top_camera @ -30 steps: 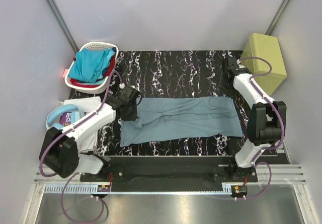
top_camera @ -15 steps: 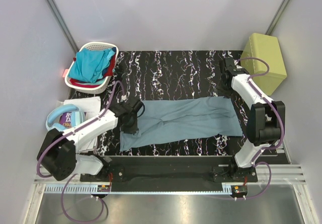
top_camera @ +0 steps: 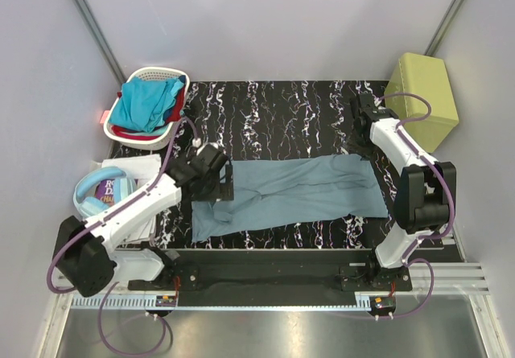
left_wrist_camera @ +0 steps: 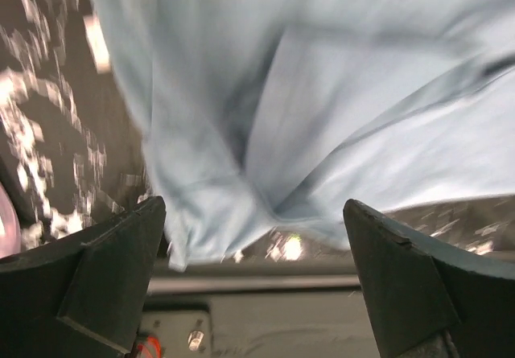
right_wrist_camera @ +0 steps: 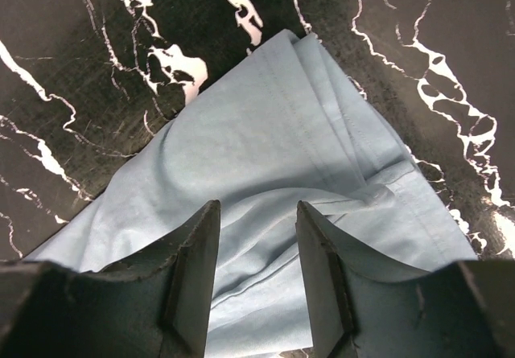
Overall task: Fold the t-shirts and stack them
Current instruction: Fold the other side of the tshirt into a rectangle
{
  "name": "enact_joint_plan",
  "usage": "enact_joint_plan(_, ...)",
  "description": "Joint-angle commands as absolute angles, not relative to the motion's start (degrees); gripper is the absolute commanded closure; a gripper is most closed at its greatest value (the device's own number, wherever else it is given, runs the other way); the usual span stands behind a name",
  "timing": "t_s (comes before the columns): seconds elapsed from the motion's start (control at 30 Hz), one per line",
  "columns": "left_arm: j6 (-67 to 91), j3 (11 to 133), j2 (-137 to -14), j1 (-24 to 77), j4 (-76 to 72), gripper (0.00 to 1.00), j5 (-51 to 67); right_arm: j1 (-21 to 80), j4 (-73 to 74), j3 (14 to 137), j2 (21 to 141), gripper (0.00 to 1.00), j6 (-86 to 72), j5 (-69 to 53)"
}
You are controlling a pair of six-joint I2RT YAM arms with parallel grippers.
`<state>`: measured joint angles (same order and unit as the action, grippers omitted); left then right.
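Left gripper (left_wrist_camera: 251, 213): jaws spread wide, holding nothing, poised over the left end of the grey-blue t-shirt (top_camera: 298, 189). Right gripper (right_wrist_camera: 256, 213): jaws partly open, nothing clamped, above the shirt's far right corner; contact with the cloth cannot be told.

The grey-blue t-shirt lies flat as a long band, its long axis running left to right across the table (top_camera: 273, 109).

The turquoise t-shirt (top_camera: 145, 104) and red t-shirt (top_camera: 121, 130) sit in the laundry basket (top_camera: 157, 72) at the far left corner.

The band's near edge lies close to the table's near edge. Bare marbled surface lies beyond its far edge.
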<state>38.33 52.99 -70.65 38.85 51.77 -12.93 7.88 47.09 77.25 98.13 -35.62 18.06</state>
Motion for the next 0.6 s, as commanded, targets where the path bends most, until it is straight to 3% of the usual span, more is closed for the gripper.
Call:
enact_joint_plan(0.0, 34.02, 60.20, -75.48, 37.09, 42.74, 0.01, -15.74, 8.26, 45.70, 78.14, 97.64, 0.52, -35.59, 16.00)
enact_joint_plan(0.27, 30.24, 66.96, -91.73, 31.13, 32.97, 0.07, -8.98, 8.26, 45.35, 78.05, 100.55, 0.58, -36.65, 15.12)
enact_joint_plan(0.57, 30.59, 64.35, -95.45, 30.32, 29.54, 0.11, -4.05, 8.26, 46.23, 70.76, 94.40, 0.57, -39.20, 15.47)
